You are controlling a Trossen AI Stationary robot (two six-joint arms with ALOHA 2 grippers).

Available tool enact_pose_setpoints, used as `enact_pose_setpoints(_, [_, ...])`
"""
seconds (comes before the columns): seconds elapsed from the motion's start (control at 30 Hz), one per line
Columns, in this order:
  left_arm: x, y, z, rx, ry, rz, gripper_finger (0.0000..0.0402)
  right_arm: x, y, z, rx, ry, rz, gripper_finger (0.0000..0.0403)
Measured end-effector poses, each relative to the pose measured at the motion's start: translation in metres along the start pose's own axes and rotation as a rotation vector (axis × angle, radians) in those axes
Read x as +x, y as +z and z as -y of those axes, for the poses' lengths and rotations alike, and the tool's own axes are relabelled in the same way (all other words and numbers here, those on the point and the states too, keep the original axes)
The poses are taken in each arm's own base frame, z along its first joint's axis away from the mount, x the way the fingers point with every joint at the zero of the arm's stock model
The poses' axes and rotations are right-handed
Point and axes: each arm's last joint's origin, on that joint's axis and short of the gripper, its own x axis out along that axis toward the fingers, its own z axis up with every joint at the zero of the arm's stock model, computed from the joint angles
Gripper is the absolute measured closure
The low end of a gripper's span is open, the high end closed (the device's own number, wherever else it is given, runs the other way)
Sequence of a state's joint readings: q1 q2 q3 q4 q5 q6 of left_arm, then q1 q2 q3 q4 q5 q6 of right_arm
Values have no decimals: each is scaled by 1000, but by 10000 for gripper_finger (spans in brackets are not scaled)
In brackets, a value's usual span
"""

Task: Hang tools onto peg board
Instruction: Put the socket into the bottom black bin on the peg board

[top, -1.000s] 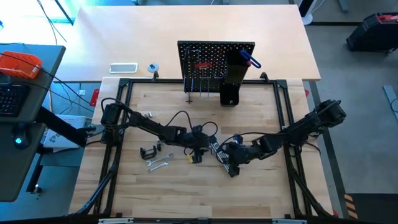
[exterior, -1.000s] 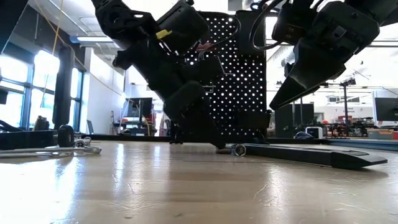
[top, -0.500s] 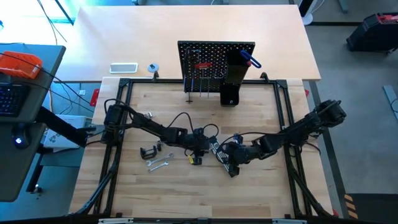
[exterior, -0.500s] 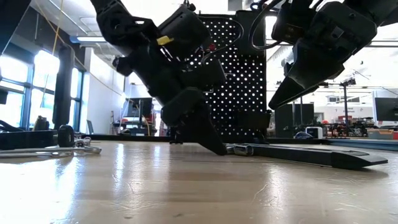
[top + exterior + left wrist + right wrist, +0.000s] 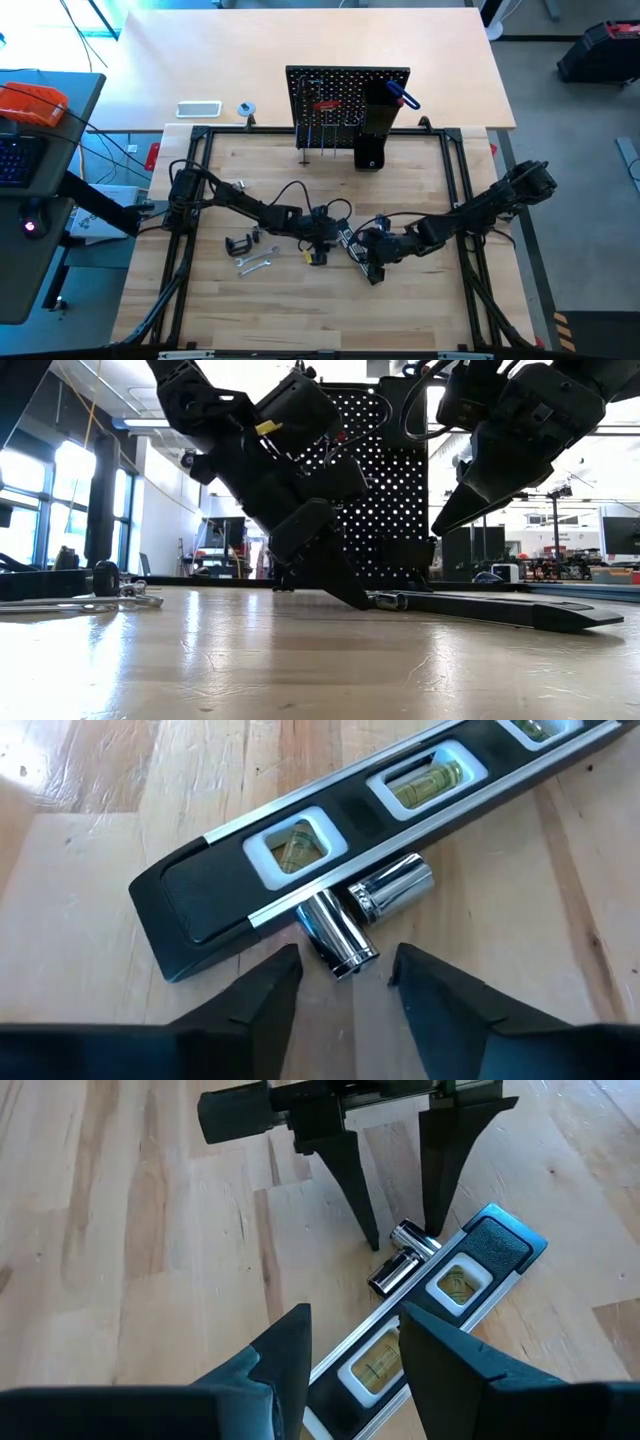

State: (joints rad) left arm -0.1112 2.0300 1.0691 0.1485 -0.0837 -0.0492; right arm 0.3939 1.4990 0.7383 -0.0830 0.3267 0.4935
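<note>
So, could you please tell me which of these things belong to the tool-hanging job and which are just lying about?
Job: peg board, black-and-silver level, chrome sockets, C-clamp, wrench.
Lying about: white box and small roll behind the frame, orange object on the side desk.

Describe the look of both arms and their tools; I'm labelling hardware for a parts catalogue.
Both arms are dark, jointed, with black cables looping along them. The left tool has two long, tapering black fingers under a black crossbar. The right tool has broader dark wedge-shaped fingers. A small yellow marking shows on the left arm.

Glossy chrome sockets on matt wood table.
</note>
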Motion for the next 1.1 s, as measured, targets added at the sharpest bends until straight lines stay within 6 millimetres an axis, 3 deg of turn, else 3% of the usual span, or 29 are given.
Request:
enact_pose_setpoints(0.13, [0,1,0,-33,19,18,215,0,0,0,0,0,0,258])
enact_pose_setpoints(0.27, [1,1,-2,-55,61,19,231,0,0,0,0,0,0,258])
enact_pose_setpoints(0.57, [0,-1,-4,22,87,-12,362,0,0,0,0,-5,3,258])
enact_pose_setpoints(0.83, [-1,-3,-8,84,100,-46,364,0,0,0,-6,-4,4,258])
enact_pose_setpoints(1.1, [-22,4,-11,168,91,-78,364,-5,2,-15,-219,0,106,258])
